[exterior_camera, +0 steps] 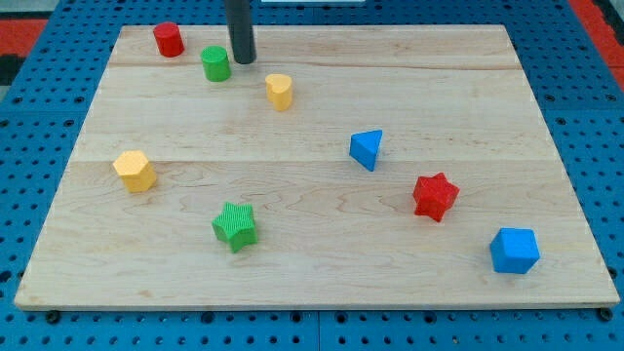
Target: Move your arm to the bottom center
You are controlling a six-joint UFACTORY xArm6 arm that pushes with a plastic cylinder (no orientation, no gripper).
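My tip (243,60) is near the view's top left of the wooden board (322,263), just right of the green cylinder (215,64), close to it. The red cylinder (168,39) stands further left. A yellow rounded block (279,91) lies below and right of the tip. A yellow hexagonal block (135,171) is at the left. A green star (235,226) is at the lower middle-left. A blue triangular block (367,149) is right of centre. A red star (435,196) and a blue cube (514,251) are at the lower right.
The board lies on a blue perforated surface (39,117). The board's bottom edge (322,309) runs across the view's bottom.
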